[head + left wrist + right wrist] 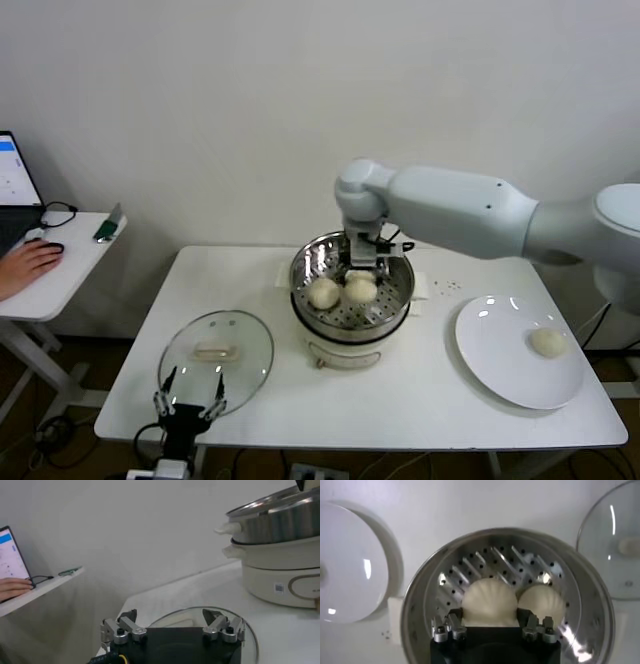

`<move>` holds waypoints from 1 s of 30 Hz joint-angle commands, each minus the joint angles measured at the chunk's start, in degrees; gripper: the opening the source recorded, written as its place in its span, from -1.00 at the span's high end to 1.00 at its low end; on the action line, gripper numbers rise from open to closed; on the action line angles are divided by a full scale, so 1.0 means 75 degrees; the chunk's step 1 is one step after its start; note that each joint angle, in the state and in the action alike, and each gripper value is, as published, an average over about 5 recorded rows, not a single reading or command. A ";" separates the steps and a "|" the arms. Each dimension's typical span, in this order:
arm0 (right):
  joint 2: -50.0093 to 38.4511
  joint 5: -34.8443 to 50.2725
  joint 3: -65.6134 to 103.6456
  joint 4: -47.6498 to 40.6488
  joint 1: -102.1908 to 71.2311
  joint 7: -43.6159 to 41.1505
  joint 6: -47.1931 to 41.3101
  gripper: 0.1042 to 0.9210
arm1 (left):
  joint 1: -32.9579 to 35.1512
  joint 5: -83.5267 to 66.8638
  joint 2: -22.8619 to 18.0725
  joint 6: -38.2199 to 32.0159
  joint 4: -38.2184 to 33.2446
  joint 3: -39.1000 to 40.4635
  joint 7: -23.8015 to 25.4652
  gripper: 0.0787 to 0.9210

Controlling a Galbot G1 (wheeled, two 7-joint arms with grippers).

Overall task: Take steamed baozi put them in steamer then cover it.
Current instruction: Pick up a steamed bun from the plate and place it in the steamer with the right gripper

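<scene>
The steamer [349, 322] stands mid-table, uncovered, with its perforated tray [470, 567] showing. Two steamed baozi are in it: one [323, 293] on the left and one [360, 289] beside it. My right gripper [361, 264] reaches down into the pot, its fingers [454, 618] pressed against both sides of the nearer baozi [489, 600], which is still above the tray; the other bun [542, 601] lies next to it. A third baozi [547, 342] sits on the white plate [500, 350]. A fourth is not in view. My left gripper [188, 405] is open and idle by the glass lid [216, 350].
The glass lid with its white handle lies flat at the table's front left, right before the left gripper [169, 617]; it also shows in the right wrist view [615, 545]. The plate [350, 565] is to the steamer's right. A side table with a laptop and a person's hand [28, 262] stands far left.
</scene>
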 commanded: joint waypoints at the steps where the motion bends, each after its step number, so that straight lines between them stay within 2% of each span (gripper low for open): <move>1: 0.0354 -0.0136 -0.0103 0.0092 -0.0484 -0.0024 0.0105 -0.45 | 0.0016 -0.0021 0.0008 -0.0013 0.0032 -0.0017 -0.0004 -0.77; 15: 0.0215 -0.0150 -0.0084 0.0156 -0.0583 -0.0070 0.0032 -0.47 | -0.0009 -0.0021 0.0009 -0.0027 0.0112 -0.0038 -0.0003 -0.77; 23: 0.0119 -0.0207 0.0042 0.0137 -0.0566 -0.0099 0.0007 -0.73 | 0.0015 -0.0021 0.0010 -0.0047 0.0117 -0.0047 -0.0005 -0.77; 30: -0.0030 -0.0195 0.0395 -0.0097 -0.0217 -0.0067 0.0092 -0.76 | -0.0017 -0.0012 0.0110 0.0001 0.0042 -0.0013 0.0012 -0.77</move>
